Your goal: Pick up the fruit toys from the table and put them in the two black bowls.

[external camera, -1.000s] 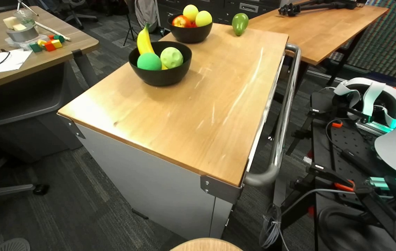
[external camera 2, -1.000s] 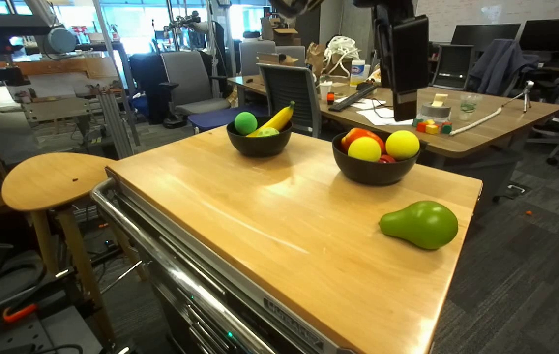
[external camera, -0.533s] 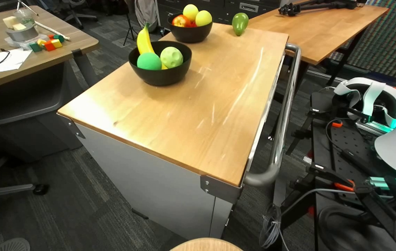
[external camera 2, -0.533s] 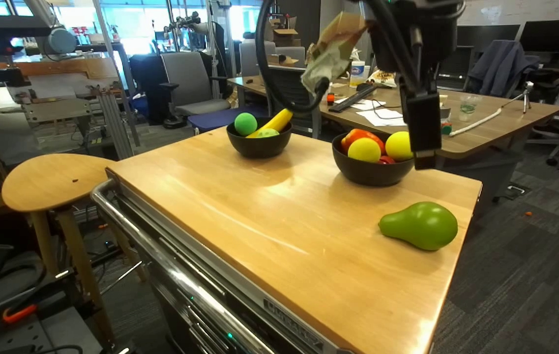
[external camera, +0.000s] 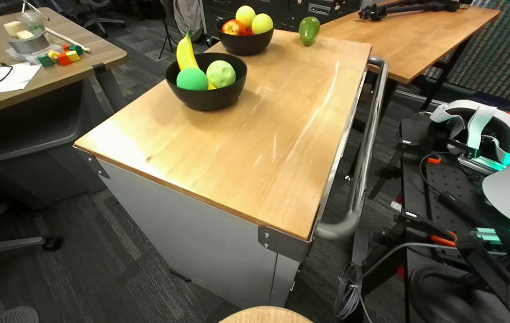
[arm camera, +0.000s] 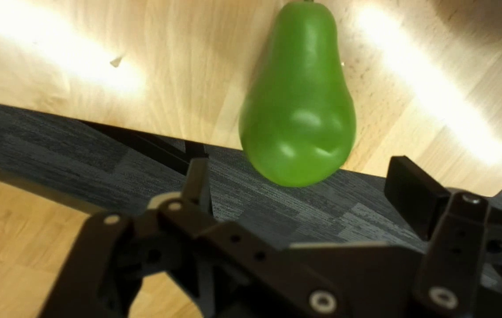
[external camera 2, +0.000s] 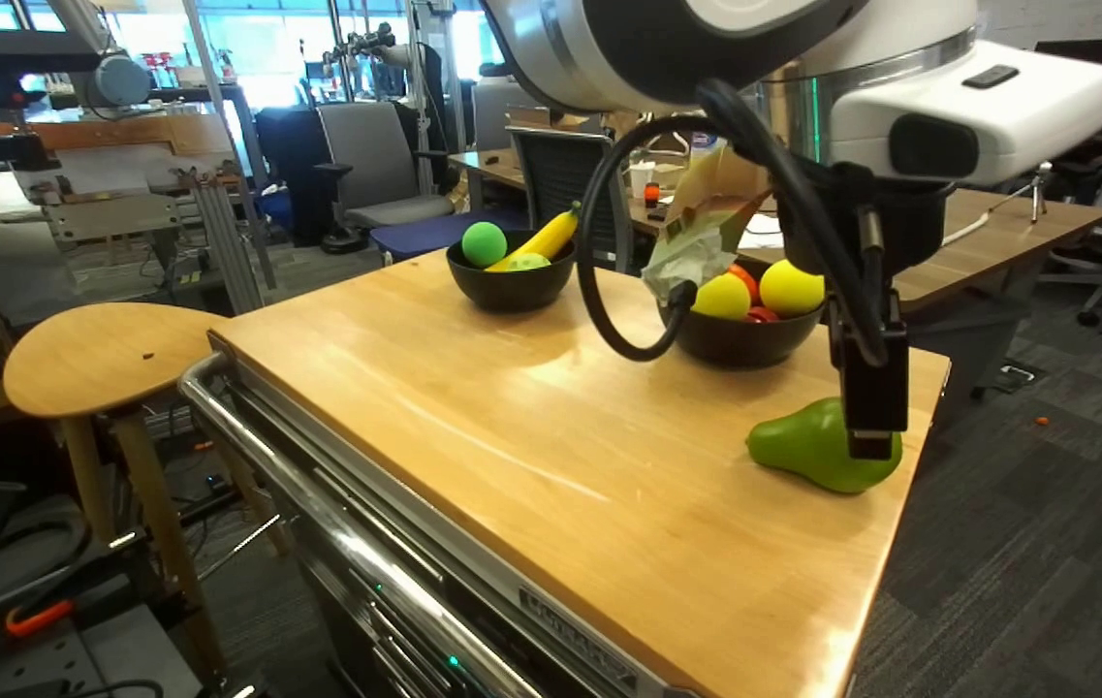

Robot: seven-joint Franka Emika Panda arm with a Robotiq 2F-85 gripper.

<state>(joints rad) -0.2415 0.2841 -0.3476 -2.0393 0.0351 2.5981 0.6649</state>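
A green pear point(arm camera: 299, 101) lies on its side on the light wood table point(external camera 2: 395, 417), close to an edge. My gripper point(arm camera: 303, 190) is open in the wrist view, its fingers point(arm camera: 414, 194) wide apart at either side of the pear's broad end, with no contact visible. In an exterior view a fingertip point(external camera 2: 870, 441) hangs in front of the pear and hides part of it. One black bowl point(external camera: 210, 101) holds a banana point(external camera: 186, 51), a green ball point(external camera: 192, 79) and a pale green fruit point(external camera: 221, 74). The other black bowl point(external camera: 245, 45) holds a red-orange apple point(external camera: 233, 28) and two yellow fruits point(external camera: 262, 24).
A black cable loop point(external camera 2: 599, 252) hangs off the wrist above the table, in front of the fuller bowl. A metal bar point(external camera: 367, 148) runs along one table side. A round wooden stool point(external camera 2: 105, 354) and a desk point(external camera: 57, 27) with coloured blocks stand apart from the table.
The arm has come down from above into an exterior view, bringing the gripper to the pear. The jaws have stayed apart. Fruits and bowls have not moved.
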